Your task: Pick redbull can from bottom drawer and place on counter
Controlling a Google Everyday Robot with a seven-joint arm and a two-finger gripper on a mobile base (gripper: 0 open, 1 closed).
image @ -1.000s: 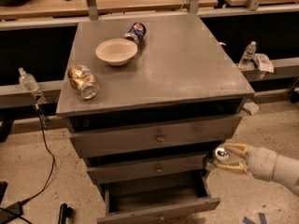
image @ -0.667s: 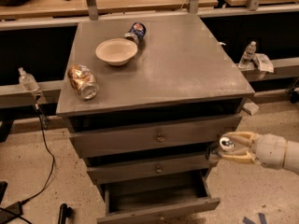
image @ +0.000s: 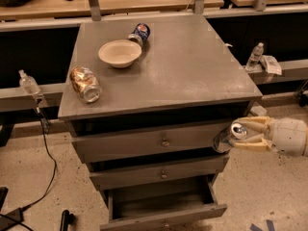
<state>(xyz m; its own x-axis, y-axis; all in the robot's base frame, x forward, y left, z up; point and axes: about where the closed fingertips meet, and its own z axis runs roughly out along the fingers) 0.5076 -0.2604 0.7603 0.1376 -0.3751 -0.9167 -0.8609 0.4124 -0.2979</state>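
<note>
My gripper [image: 245, 134] reaches in from the right and is shut on the redbull can [image: 230, 135], whose shiny silver top faces the camera. The can hangs in the air in front of the cabinet's right end, level with the top drawer front and below the counter [image: 192, 66]. The bottom drawer [image: 163, 211] stands pulled open and looks empty inside.
On the counter lie a gold-brown can [image: 85, 83] on its side at the front left, a cream bowl [image: 120, 53] and a blue can [image: 139, 33] behind it. A water bottle [image: 255, 56] stands right of the cabinet, another [image: 30, 84] at left. A cable [image: 45, 167] runs over the floor.
My gripper has lifted the can up, from beside the middle drawer to the level of the top drawer.
</note>
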